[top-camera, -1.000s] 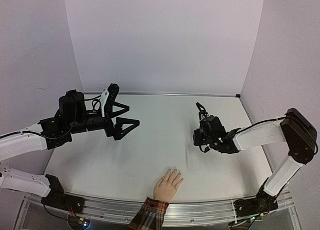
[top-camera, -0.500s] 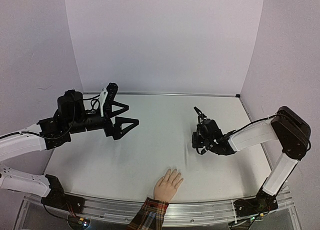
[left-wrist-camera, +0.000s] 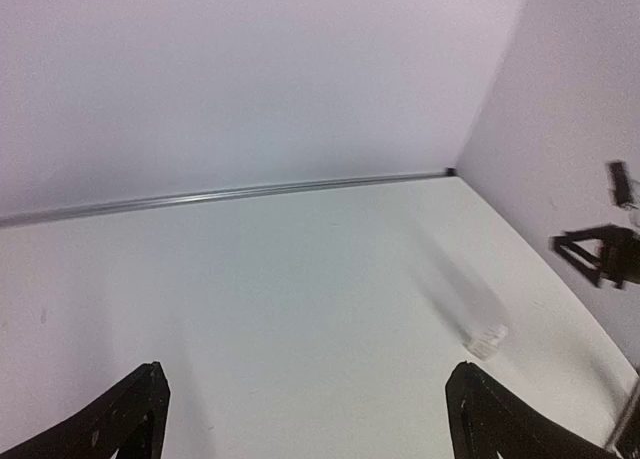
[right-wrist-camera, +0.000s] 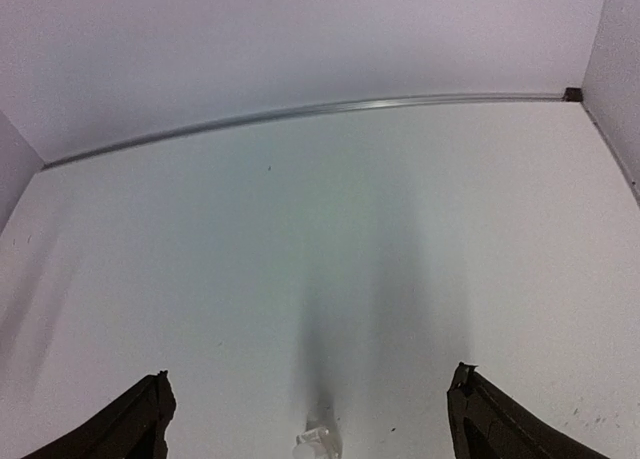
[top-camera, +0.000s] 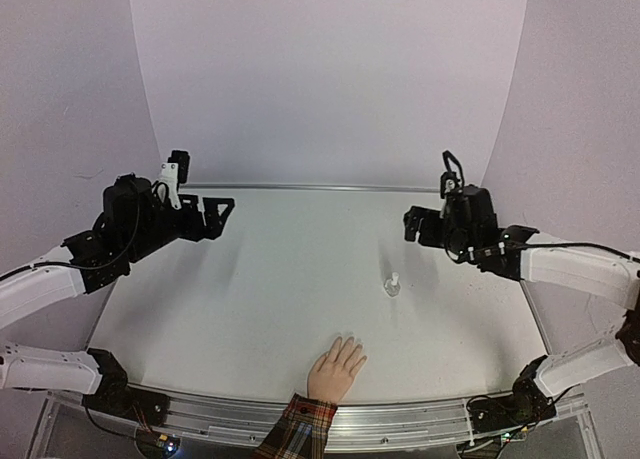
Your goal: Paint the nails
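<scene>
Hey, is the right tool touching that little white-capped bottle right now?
Apart. The top view shows bare table between the right tool and the bottle; the open tool sits farther back, to the bottle's right.

No readable text, label, brand, number or sign in any view.
- Small clear bottle [top-camera: 393, 285]: no legible label; tiny from above, blurred in both wrist views, so faint print possibly missed.
- Left arm [top-camera: 35, 287], right arm [top-camera: 580, 269]: plain black and white housings, no markings legible.
- Plaid cuff [top-camera: 300, 425]: woven pattern only, no lettering.
</scene>
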You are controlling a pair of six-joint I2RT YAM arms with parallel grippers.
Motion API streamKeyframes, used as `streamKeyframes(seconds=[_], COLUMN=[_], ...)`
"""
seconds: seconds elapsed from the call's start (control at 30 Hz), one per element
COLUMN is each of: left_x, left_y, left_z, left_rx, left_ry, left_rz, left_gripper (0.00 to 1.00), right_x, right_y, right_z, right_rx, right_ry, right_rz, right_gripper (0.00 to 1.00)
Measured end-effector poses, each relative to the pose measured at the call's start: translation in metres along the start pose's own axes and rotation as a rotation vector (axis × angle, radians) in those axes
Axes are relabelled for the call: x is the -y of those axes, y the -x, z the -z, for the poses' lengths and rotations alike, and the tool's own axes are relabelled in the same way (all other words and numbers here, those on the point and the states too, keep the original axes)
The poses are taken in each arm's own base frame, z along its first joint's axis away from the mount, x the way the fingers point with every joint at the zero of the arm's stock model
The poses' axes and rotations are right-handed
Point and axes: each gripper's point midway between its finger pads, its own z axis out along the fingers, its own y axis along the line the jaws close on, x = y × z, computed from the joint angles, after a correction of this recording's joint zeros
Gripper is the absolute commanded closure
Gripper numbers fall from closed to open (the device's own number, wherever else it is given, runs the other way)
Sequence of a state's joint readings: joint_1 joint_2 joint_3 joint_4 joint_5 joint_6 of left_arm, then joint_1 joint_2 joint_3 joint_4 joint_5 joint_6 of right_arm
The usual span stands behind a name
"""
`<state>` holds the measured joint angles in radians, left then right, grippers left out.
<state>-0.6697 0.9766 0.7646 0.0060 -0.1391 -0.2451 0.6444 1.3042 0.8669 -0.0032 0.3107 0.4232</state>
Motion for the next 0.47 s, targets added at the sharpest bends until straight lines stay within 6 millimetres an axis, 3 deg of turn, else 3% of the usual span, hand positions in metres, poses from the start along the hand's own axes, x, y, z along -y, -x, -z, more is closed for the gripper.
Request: streamKeyframes(seconds=[0.13,0.23,0.33,0.47], left_x=[-0.078,-0.116,-0.131,-0.136], left_y=[0.013,0.024,0.036,0.042], left_z=[0.016,0.044,0.064,0.077], left_rx=[0.050,0.116,0.172,0.197], left_ry=[0.258,0.392,0.454,0.486], left_rz=[0.092,0.132,0.144,0.137], left_gripper=[0.00,0.00,0.00,0.00], right_x=[0.043,0.068,0.075,0.083], right_y=[0.033,0.045,0.053,0.065], right_z=[0.022,0.042,0.062,0.085], right_rx=[0.069,0.114,0.152,0.213], right_ry=[-0.066,-0.103,-0.111,-0.127], right_rz=[-0.056,-0.069,-0.061,-0.064], right_gripper=[0.02,0.02,0.02,0.02])
